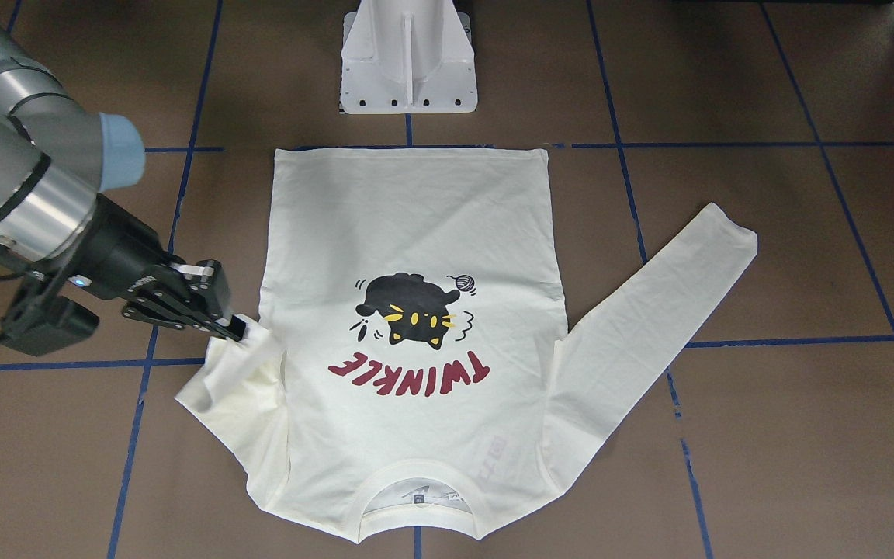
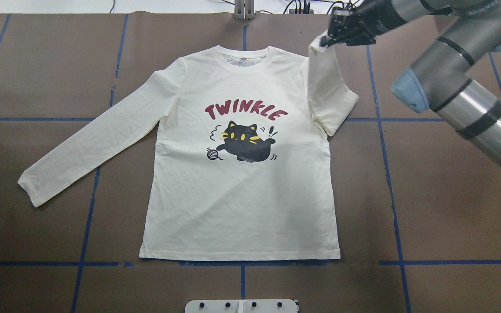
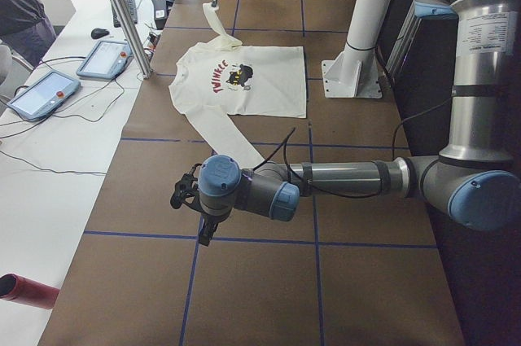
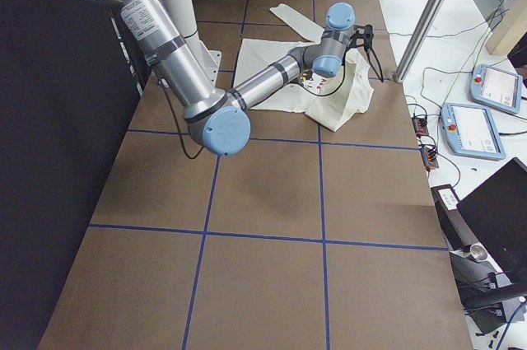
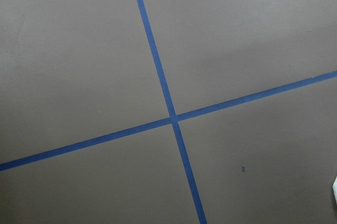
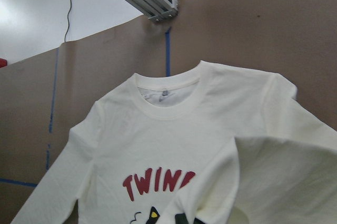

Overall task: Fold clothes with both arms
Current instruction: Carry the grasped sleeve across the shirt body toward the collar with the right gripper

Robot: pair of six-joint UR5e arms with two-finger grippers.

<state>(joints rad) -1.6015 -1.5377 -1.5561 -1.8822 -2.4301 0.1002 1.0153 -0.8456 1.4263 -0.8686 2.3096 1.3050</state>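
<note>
The cream T-shirt (image 2: 242, 208) lies flat on the brown table, print side up, with the cat and "TWINKLE" lettering showing (image 1: 416, 233). One sleeve (image 2: 94, 139) lies spread out flat. My right gripper (image 2: 326, 41) is shut on the cuff of the other sleeve (image 2: 328, 87) and holds it lifted beside the shoulder (image 1: 239, 328). The right wrist view shows the collar (image 6: 166, 95) and the raised sleeve (image 6: 284, 176). My left gripper (image 3: 205, 232) hovers over bare table well away from the shirt. I cannot tell whether it is open or shut.
The white pedestal base (image 1: 408, 62) stands at the robot's side of the table. Blue tape lines (image 5: 171, 116) grid the brown surface. Two tablets (image 3: 45, 89) and cables lie on the white bench beyond an aluminium post (image 3: 122, 12).
</note>
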